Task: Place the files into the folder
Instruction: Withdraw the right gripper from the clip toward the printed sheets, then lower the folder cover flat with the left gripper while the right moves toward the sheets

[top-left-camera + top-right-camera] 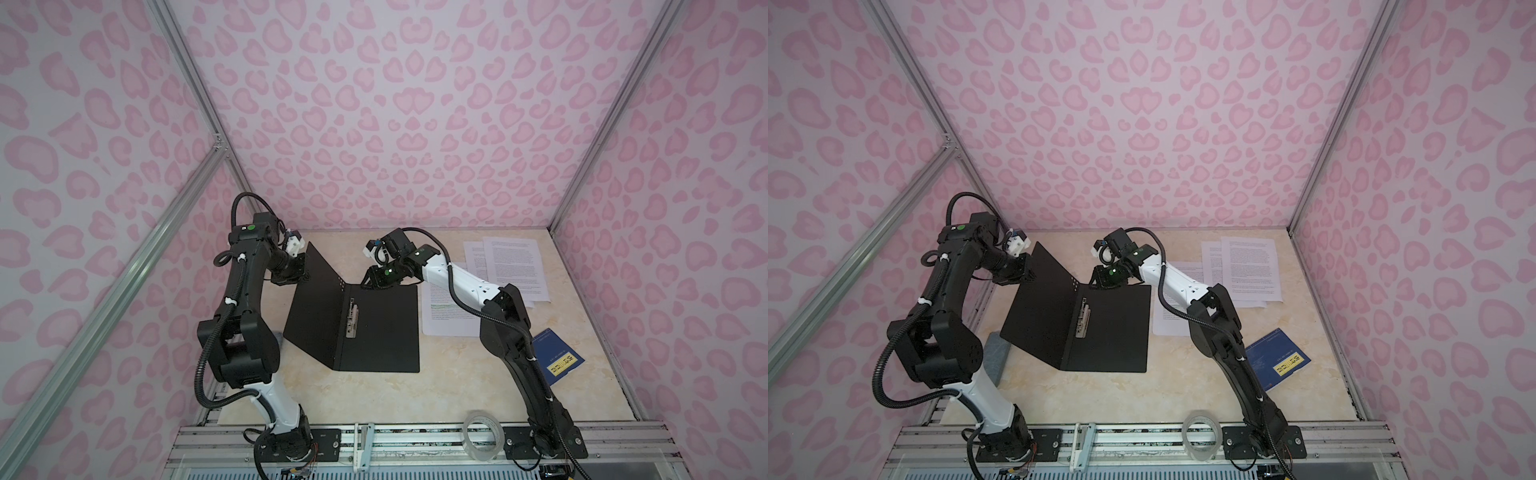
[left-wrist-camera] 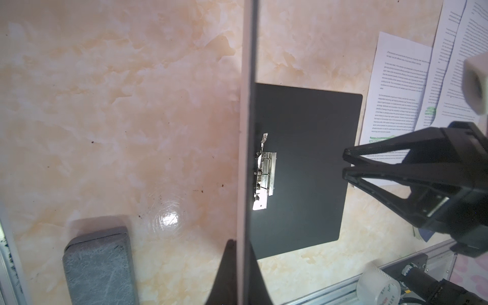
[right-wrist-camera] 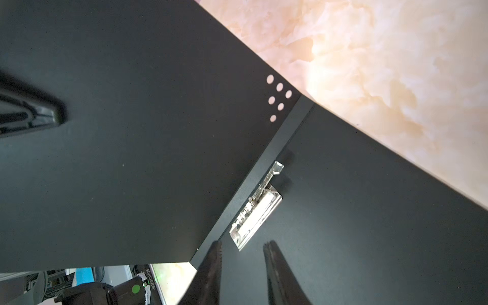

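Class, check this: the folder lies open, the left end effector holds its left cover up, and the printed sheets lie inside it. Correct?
No. Both top views show the printed sheets on the table right of the folder, not inside it. The folder is open, its left cover held up by the left end effector.

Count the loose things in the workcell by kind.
White printed paper sheets: 3
Open black-lined flat folder: 1
Dark blue booklet with yellow label: 1
Clear tape roll: 1
Grey rectangular block: 1
Total: 7
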Robot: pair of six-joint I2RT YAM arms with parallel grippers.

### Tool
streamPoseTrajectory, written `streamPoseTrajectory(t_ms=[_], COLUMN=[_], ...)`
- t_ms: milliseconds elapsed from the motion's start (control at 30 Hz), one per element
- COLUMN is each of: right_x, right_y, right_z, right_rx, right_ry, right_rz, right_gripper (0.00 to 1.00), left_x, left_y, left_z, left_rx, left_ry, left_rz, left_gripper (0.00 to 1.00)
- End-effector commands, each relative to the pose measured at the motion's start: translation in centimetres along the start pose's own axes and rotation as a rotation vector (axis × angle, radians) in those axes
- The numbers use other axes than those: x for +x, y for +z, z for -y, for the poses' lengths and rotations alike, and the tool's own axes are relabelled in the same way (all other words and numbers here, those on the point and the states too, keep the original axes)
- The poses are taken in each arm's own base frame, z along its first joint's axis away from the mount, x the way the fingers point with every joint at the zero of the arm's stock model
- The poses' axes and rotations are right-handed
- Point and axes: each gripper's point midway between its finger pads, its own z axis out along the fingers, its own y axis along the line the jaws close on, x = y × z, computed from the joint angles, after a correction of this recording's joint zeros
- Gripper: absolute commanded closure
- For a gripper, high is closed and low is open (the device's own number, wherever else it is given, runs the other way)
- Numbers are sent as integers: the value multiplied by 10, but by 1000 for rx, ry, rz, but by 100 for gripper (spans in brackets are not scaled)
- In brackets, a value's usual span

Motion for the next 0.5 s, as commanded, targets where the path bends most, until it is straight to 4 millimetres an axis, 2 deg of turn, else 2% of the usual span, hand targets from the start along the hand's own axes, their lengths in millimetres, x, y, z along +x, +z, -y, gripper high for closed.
streamPoseTrajectory(t_ms=[0, 100, 367, 467], right_x=[9, 19, 48, 52], right_y=[2, -5, -11, -14], right_z=[12, 14, 31, 39], right_rx=[35, 52, 114, 151], right_ry=[-12, -12, 2, 5], right_rz=[7, 4, -46, -42], right_gripper=[68, 68, 68, 68], left_x=[10, 14, 23, 28], left_y=[0, 2, 7, 8], left_z=[-7, -16, -44, -58], left_rx=[-12, -18, -38, -62], left_ry=[-13, -31, -83, -100], left_rz=[-29, -39, -58, -63], left_gripper=[90, 87, 68, 57])
